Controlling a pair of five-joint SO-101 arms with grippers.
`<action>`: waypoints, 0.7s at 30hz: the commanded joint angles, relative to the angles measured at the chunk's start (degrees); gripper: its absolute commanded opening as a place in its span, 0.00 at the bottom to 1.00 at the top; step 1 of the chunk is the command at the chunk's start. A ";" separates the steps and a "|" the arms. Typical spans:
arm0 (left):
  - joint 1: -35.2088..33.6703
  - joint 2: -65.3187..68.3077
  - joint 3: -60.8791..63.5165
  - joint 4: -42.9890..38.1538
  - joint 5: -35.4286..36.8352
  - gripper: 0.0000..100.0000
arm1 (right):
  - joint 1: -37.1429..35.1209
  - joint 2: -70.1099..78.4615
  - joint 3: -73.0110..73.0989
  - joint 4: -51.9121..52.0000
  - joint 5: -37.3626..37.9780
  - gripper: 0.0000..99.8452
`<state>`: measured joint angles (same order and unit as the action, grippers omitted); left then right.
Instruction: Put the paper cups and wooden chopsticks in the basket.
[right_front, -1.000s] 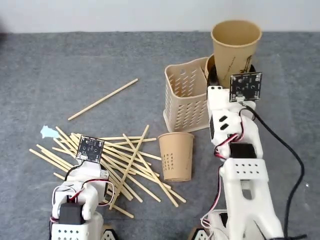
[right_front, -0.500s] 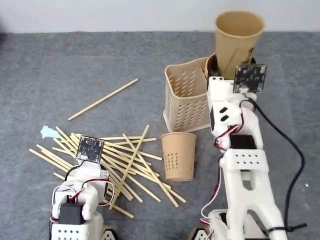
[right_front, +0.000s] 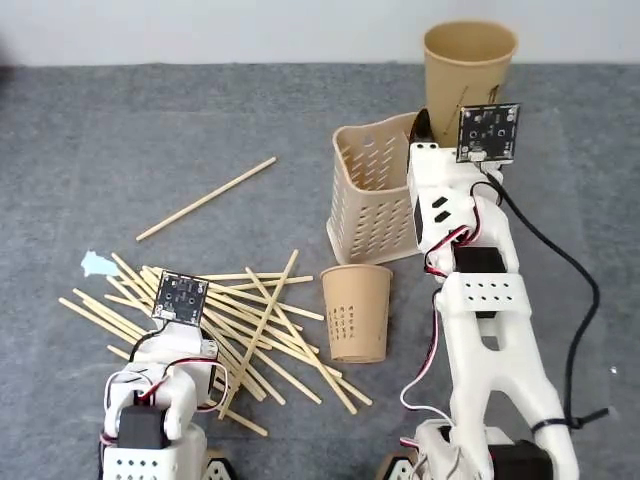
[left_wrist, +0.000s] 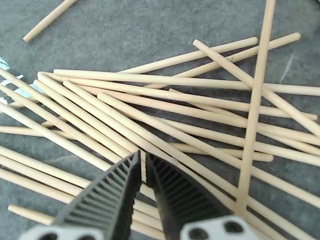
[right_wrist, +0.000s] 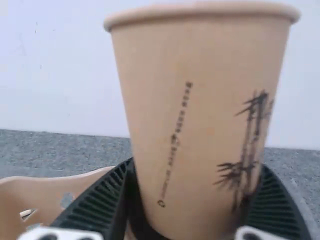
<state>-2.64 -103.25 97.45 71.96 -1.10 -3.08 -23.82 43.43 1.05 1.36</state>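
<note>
Beyond the basket's (right_front: 375, 195) far right corner, held a cup (right_front: 470, 65) upright and mouth up in the right gripper (right_wrist: 195, 172), clear of the mat (right_front: 120, 130). Pressed both ribbed fingers (right_wrist: 97, 205) against the cup's lower wall, one on each side, with the rim well above them. Saw the basket's pale rim low beside that grip, with the held cup higher than it and not inside. Found the basket upright on the mat, walls slotted, contents not to be made out.

Found a second cup (right_front: 355, 312) on the mat just in front of the basket, wide end toward it, apart from both grippers. Could not tell whether it stood or lay.

Noted chopsticks (right_front: 255, 320) in a crossed heap at the near left, reaching up to the second cup's side, all on the mat. Noted one lone stick (right_front: 206, 199) well apart from the heap, farther out and slanted. Spotted a small blue scrap (right_front: 97, 264) at the heap's left edge.

Hung the left gripper (left_wrist: 142, 167) low over the heap's near part, pointed down at it. Had the jaws drawn almost together, with only a thin slit between and a stick showing beneath the slit. Could not tell whether touching that stick; plainly gripped nothing.
</note>
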 joint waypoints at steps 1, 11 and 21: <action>0.35 -0.88 -1.01 0.18 0.44 0.01 | 1.71 -0.13 -3.16 4.00 -0.53 0.37; 0.35 -0.88 -1.01 0.18 0.44 0.01 | 2.15 -8.31 -3.34 11.03 -3.08 0.37; 0.35 -0.88 -1.01 0.18 0.44 0.01 | 1.36 -14.99 -3.34 18.15 -2.99 0.37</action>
<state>-2.64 -103.25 97.45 71.96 -1.10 -2.02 -35.60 42.02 18.02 -1.19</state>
